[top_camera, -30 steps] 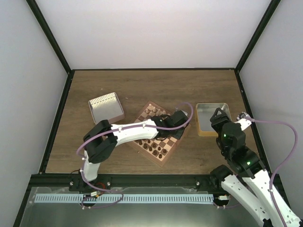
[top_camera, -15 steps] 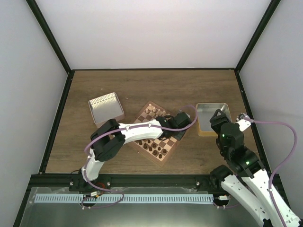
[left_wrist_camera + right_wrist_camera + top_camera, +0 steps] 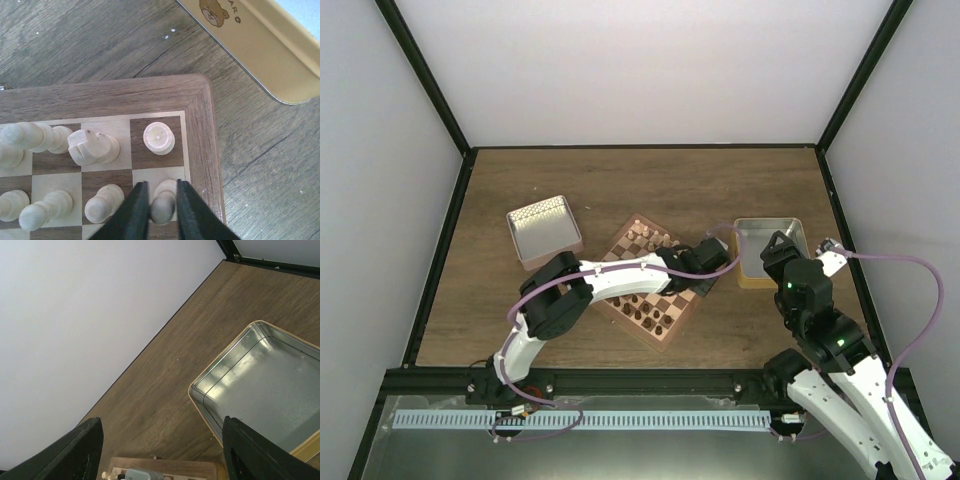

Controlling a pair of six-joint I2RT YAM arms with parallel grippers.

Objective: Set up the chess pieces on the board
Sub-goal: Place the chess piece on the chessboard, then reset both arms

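The board (image 3: 663, 342) lies tilted at the table's middle; its right corner rim (image 3: 202, 150) fills the left wrist view. My left gripper (image 3: 161, 184) is shut on a light beige pawn (image 3: 162, 204) over the light square beside that rim. Other chess pieces stand close by: a rook (image 3: 159, 137) on the corner square, a knight (image 3: 92, 146) beside it, and pawns (image 3: 102, 202) in the row nearer me. From above, the left gripper (image 3: 705, 262) sits at the board's right corner. My right gripper (image 3: 161, 421) is open and holds nothing, hovering near the right tin (image 3: 768, 250).
Dark brown pieces (image 3: 645, 315) stand on the board's near side. A silver tin (image 3: 270, 385) with a yellow outer wall (image 3: 260, 50) lies just right of the board. Another silver tray (image 3: 544, 230) lies at the left.
My left gripper has moved only slightly rightward at the board's right corner, and is now shut on the pawn. The right arm has hardly moved.
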